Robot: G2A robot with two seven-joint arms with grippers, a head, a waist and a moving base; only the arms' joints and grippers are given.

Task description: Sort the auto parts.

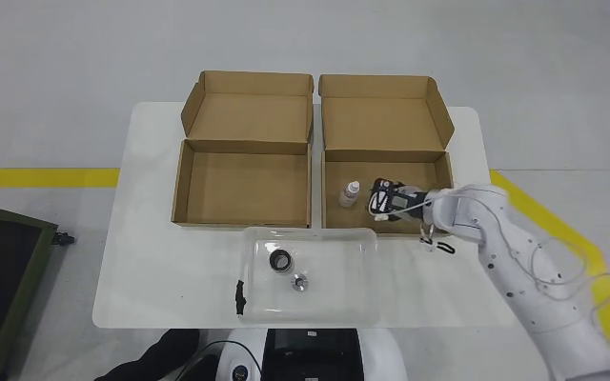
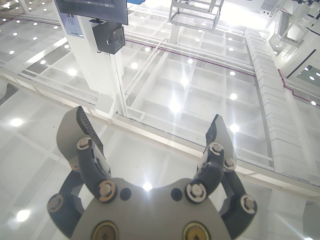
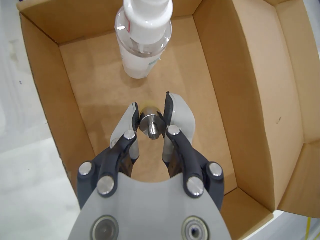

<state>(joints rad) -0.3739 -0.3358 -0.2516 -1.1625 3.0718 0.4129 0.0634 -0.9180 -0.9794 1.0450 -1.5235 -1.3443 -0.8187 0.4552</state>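
Two cardboard boxes stand side by side on the white table [image 1: 152,267], their lids folded back. The right gripper [image 3: 151,111] hangs above the right box [image 3: 225,76], clamped on a small metal stud [image 3: 150,123]. Its fingers [image 3: 172,111] press the stud's round body from either side, and the threaded end points back toward the wrist. The stud is held over the box's cardboard floor.

Just ahead of the fingertips, and apart from them, a clear spray bottle [image 3: 143,48] with a white cap stands upright in the same box. Past the bottle, beyond the two boxes' meeting walls, lies the left box [image 1: 243,186].

Off to one side of the right gripper, outside the box's near wall, sits a clear plastic tray [image 1: 343,267]. In it are a dark ring [image 1: 281,260] and a small metal piece [image 1: 300,282], both well apart from the gripper. A black strip [image 1: 238,297] lies at the tray's end farthest from the gripper; whether it is inside the rim cannot be told.

The left gripper [image 2: 148,113] points up at the ceiling lights, its jaws spread wide with nothing between them.
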